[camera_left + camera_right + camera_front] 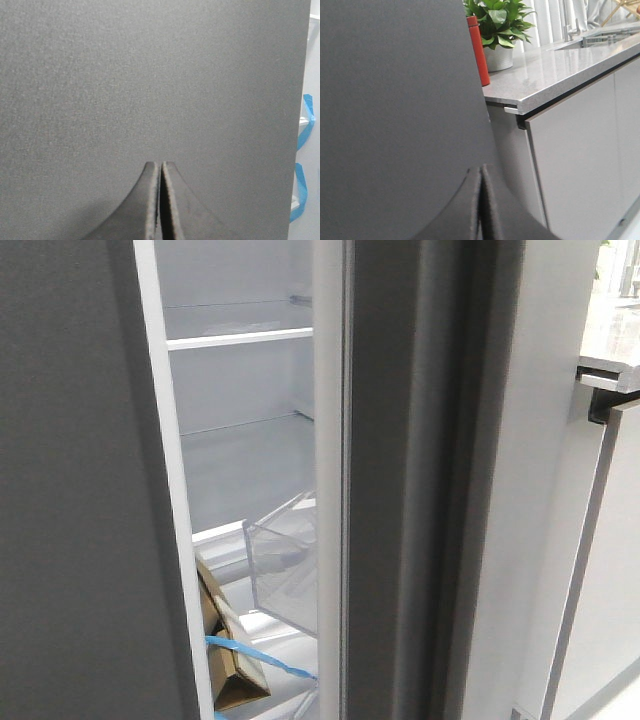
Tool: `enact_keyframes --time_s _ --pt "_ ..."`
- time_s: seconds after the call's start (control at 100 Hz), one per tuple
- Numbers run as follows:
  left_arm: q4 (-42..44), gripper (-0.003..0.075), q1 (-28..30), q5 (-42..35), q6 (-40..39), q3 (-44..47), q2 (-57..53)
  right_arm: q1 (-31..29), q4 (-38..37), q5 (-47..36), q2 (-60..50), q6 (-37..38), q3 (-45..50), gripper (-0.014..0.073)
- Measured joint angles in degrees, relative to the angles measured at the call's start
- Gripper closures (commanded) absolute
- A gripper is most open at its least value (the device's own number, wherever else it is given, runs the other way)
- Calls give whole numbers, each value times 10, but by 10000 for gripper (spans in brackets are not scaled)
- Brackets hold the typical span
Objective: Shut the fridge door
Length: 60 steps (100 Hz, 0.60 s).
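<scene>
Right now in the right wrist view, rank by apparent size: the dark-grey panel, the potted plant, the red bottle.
1. Dark-grey panel, by far the largest, though it sits closest to the camera.
2. Potted plant, partly cut off at the frame's edge.
3. Red bottle, partly hidden behind the panel.

Fridge door [80,500] sits on the left, swung partway open, with a gap to its right showing the shelves [240,338] inside. Below the shelves there's a clear bin [285,565], tilted, and a cardboard box [228,650] lower down by the door edge. Right of the gap is the other door panel [410,490], then a cabinet [610,570] under a countertop [612,345]
</scene>
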Motion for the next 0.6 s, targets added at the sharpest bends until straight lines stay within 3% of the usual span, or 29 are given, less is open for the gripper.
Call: enact_keyframes --time_s 0.14,0.25,0.6 --pt "0 740 0 0 0 0 0 0 41 9 0 4 0 638" --pt "0 740 0 0 0 0 0 0 57 73 0 6 -26 638" --pt "0 740 0 0 0 0 0 0 58 277 53 3 -256 638"
